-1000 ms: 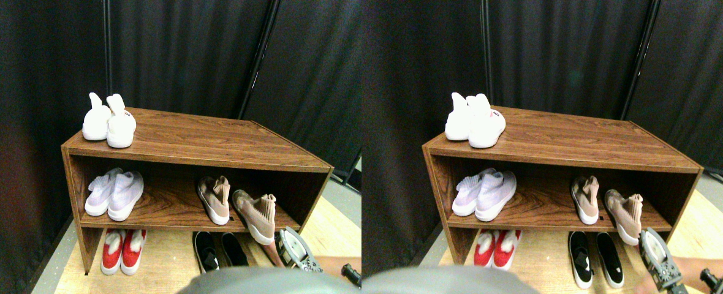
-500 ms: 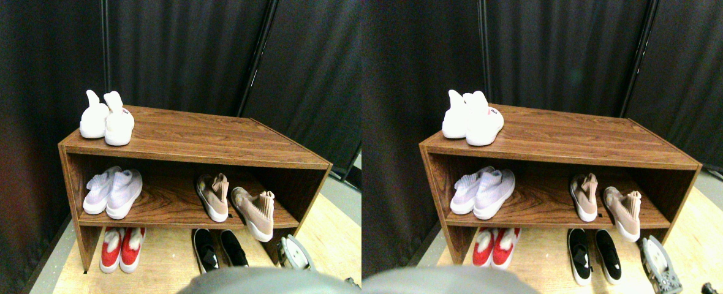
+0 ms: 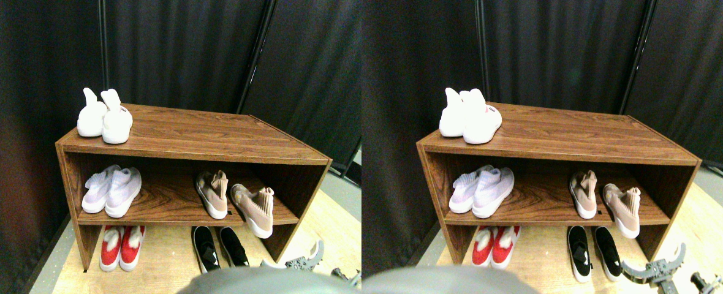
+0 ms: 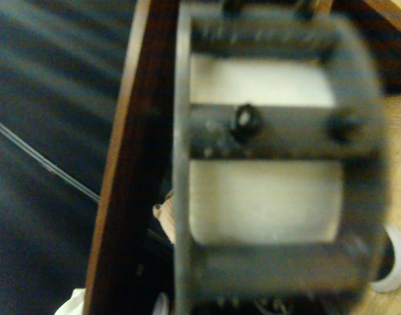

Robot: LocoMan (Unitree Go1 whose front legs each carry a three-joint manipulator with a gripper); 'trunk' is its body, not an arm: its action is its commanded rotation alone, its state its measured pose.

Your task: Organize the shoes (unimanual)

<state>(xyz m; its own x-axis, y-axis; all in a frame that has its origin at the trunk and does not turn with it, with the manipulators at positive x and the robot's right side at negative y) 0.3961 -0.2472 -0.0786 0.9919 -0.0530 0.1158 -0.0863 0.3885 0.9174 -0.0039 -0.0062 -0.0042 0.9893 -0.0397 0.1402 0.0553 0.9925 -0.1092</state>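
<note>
A wooden shoe rack (image 3: 214, 138) holds the shoes. A white pair (image 3: 104, 119) stands on its top at the left. On the middle shelf a pale-lavender pair (image 3: 111, 191) sits at the left. One dusty-pink shoe (image 3: 211, 194) sits to the right of centre. The other pink shoe (image 3: 254, 210) lies askew, its toe over the shelf's front edge. Under the rack are a red pair (image 3: 121, 247) and a black pair (image 3: 219, 247). My right gripper (image 3: 294, 260) hangs low at the rack's right front corner, below the askew pink shoe, open and empty.
Dark curtains (image 3: 184, 55) close off the back and left. Pale wood floor (image 3: 328, 226) lies right of the rack. The wrist view is blurred. It shows the rack's brown panel (image 4: 121, 197) against the curtain, with a sliver of pink shoe (image 4: 162, 213) beside it.
My gripper has drawn back and down from the askew pink shoe and turned onto its side. The camera has shifted slightly; the shoes stay where they were.
</note>
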